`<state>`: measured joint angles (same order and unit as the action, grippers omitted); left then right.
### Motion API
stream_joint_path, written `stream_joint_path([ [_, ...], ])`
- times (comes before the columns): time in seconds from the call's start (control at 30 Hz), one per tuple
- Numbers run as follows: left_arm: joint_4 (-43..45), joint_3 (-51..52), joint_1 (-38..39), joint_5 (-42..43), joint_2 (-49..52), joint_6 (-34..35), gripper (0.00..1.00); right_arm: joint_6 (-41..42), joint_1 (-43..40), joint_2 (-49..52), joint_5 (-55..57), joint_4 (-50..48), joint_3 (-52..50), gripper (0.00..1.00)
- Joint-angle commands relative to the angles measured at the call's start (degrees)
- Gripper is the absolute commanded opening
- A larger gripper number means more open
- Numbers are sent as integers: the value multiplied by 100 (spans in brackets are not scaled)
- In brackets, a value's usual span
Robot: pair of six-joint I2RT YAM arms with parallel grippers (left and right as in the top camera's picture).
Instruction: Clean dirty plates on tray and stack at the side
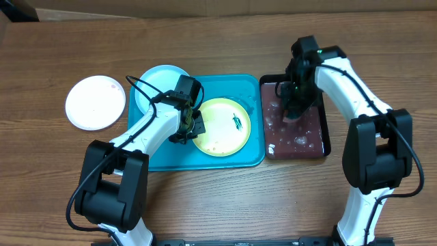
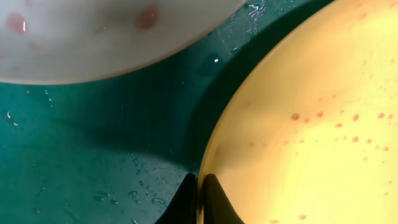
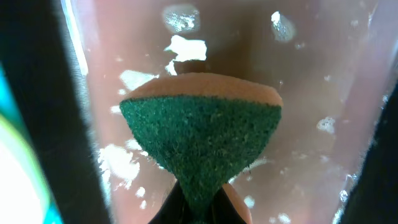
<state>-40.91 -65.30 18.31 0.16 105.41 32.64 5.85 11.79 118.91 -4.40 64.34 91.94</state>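
The yellow-green plate [image 1: 222, 126] lies on the turquoise tray [image 1: 249, 156] with a dark smudge on its right part. My left gripper [image 1: 192, 128] is shut on its left rim; the left wrist view shows the jaws [image 2: 199, 186] pinching the plate's edge [image 2: 298, 124]. The pale blue plate [image 1: 160, 80] sits at the tray's back left and also shows in the left wrist view [image 2: 93, 37]. The white plate [image 1: 95, 102] lies on the table, left of the tray. My right gripper [image 1: 293, 109] is shut on a green sponge [image 3: 199, 140] over the black tray [image 1: 322, 130].
The black tray holds brownish soapy water with foam specks [image 3: 186, 46]. Droplets lie on the turquoise tray floor [image 2: 93, 155]. The wooden table [image 1: 68, 171] surrounds both trays.
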Motion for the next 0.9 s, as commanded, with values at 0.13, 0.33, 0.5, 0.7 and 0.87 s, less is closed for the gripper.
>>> stream_joint_path([
  [0.13,-96,-4,24,-125,109,127,4,474,155,-260,780,-173,-212,4],
  [0.33,-199,-2,20,-229,109,363,4,466,243,-680,848,323,420,4],
  [0.5,-330,-4,-26,-227,109,518,4,466,391,-1115,863,518,494,4],
  [0.7,-411,-4,-33,-319,109,697,4,468,560,-1113,918,496,144,4],
  [0.87,-415,-2,-33,-337,109,767,4,470,614,-1110,1045,-361,-638,4],
])
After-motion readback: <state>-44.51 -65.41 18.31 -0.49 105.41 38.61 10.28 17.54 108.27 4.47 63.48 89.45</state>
